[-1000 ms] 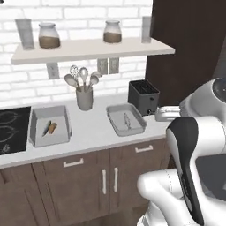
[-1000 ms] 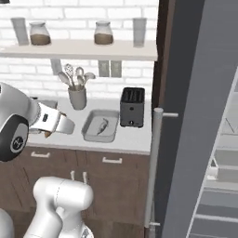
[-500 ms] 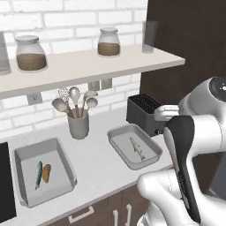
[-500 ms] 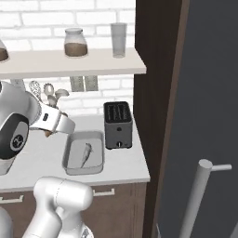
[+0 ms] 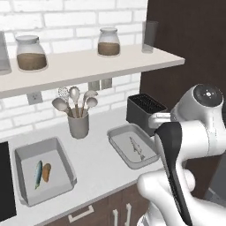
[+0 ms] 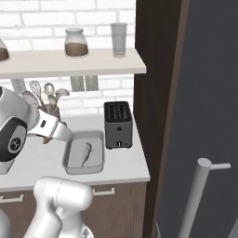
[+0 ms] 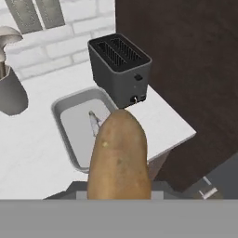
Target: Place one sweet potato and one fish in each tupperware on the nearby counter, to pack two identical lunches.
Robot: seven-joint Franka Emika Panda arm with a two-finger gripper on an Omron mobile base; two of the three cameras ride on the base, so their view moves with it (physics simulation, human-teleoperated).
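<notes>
Tool clenched on a sweet potato [image 7: 119, 155] above the worktop [image 5: 103, 170]; black toaster [image 5: 143, 112] beside the tupperware [image 5: 119, 151] holding one fish [image 5: 137, 147].

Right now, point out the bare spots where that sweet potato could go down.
The pale grey right-hand tupperware tray beside the black toaster holds one fish; its floor on either side is bare. The off-white counter lies open between the two trays. The left tray already carries a fish and sweet potato. It is crowded by the grey utensil holder.
</notes>
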